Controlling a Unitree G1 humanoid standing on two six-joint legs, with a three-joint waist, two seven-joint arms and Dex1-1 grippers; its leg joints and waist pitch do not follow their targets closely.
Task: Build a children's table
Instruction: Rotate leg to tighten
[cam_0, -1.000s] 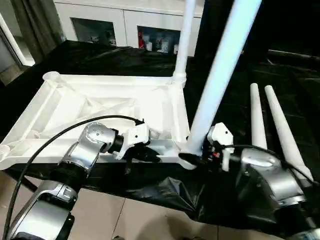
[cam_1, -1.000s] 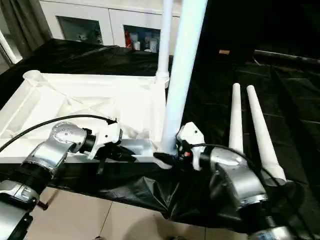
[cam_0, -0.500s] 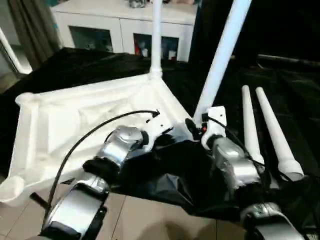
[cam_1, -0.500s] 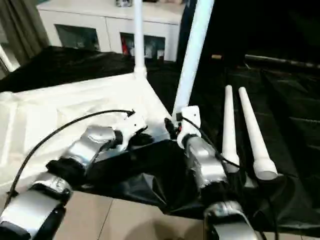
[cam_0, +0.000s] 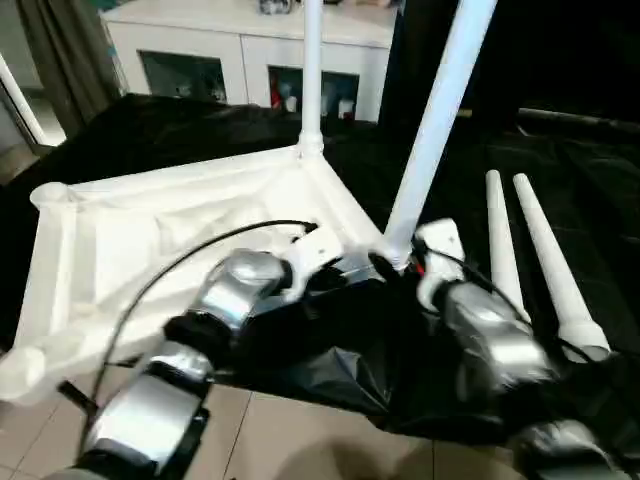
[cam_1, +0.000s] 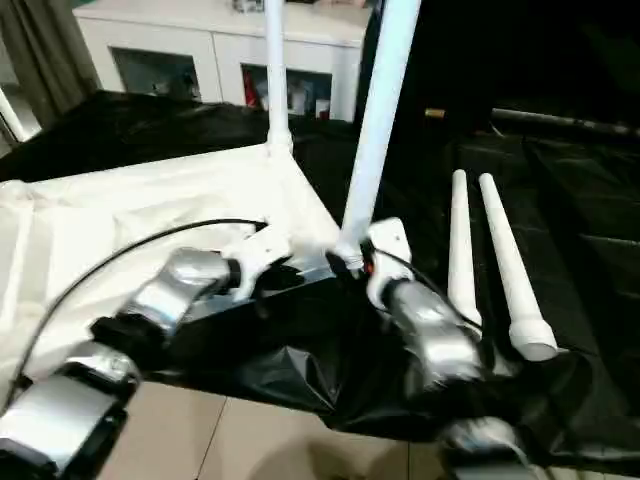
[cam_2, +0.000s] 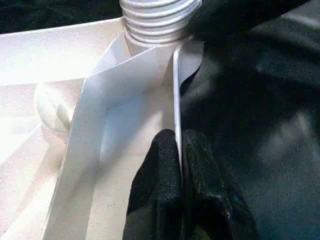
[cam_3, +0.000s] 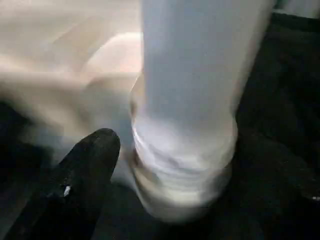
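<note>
The children's table lies upside down on a black cloth: its white ribbed top (cam_0: 150, 230) carries two upright legs. One leg (cam_0: 311, 70) stands in the far corner and one leg (cam_0: 440, 110) in the corner nearest my grippers. Two loose legs (cam_0: 497, 240) (cam_0: 545, 260) lie side by side to the right. My left gripper (cam_0: 340, 272) is shut on the top's thin rim (cam_2: 176, 90) just short of that near socket. My right gripper (cam_0: 388, 265) is open at the near leg's ribbed base (cam_3: 180, 165); one black finger (cam_3: 85, 175) stands a little off it.
A white cabinet (cam_0: 200, 60) with glass doors stands behind the bench. The black cloth (cam_0: 570, 150) hangs over the bench's front edge, with tiled floor (cam_0: 280, 440) below. A black cable (cam_0: 170, 275) arcs over my left forearm.
The top has swung round, its near right corner pushed away from me as both arms reached forward. In the last half second the right gripper has opened wider at the near leg's base.
</note>
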